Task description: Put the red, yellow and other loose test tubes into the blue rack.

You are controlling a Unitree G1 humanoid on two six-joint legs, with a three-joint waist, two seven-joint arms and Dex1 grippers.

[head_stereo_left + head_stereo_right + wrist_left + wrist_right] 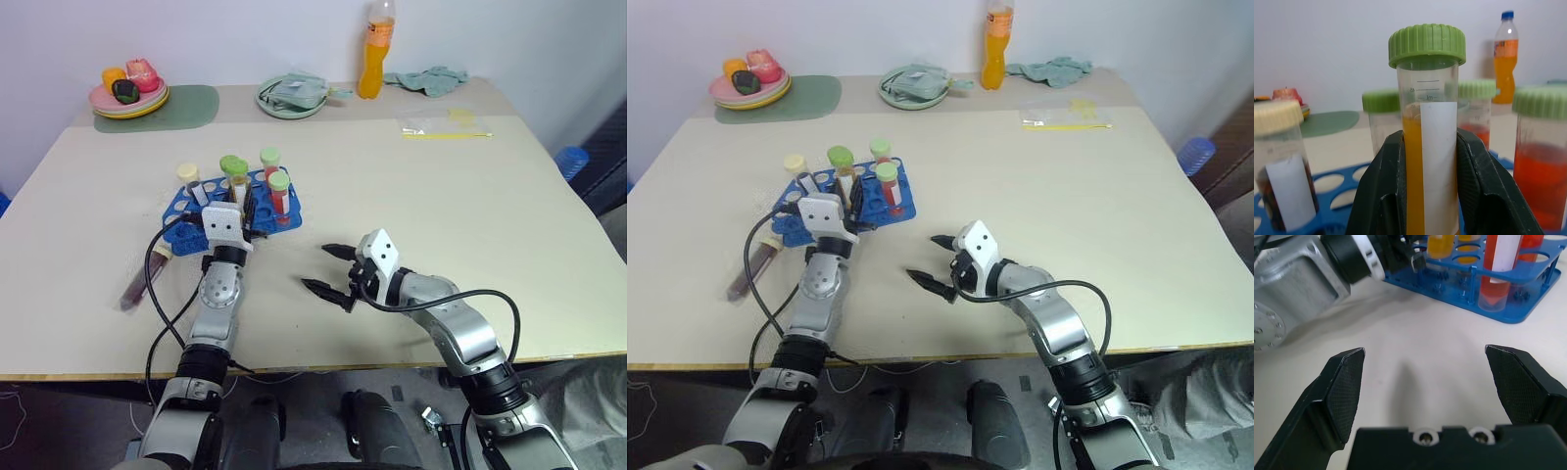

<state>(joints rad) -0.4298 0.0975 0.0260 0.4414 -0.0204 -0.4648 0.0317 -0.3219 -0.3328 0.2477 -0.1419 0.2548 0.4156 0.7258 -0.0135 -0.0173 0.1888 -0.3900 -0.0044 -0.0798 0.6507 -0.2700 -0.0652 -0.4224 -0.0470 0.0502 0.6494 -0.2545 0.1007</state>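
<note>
The blue rack point(186, 220) stands on the table left of centre. My left gripper point(238, 199) is shut on the yellow tube point(1422, 147), green-capped and upright over the rack's near rows. In the right wrist view the tube's lower end point(1442, 245) appears to reach into a hole. Three more green-capped tubes, two with red liquid point(280, 196), stand in the rack, as does a cream-capped tube point(188, 176). A dark maroon tube point(142, 279) lies on the table left of my left arm. My right gripper point(321, 267) hovers open and empty to the rack's right.
A black cable point(155, 257) loops from my left wrist over the lying tube. Along the far edge are plates of toy food point(129, 93) on a green mat, a round green plate point(292, 98), an orange bottle point(375, 59), a cloth point(428, 78) and a plastic bag point(443, 125).
</note>
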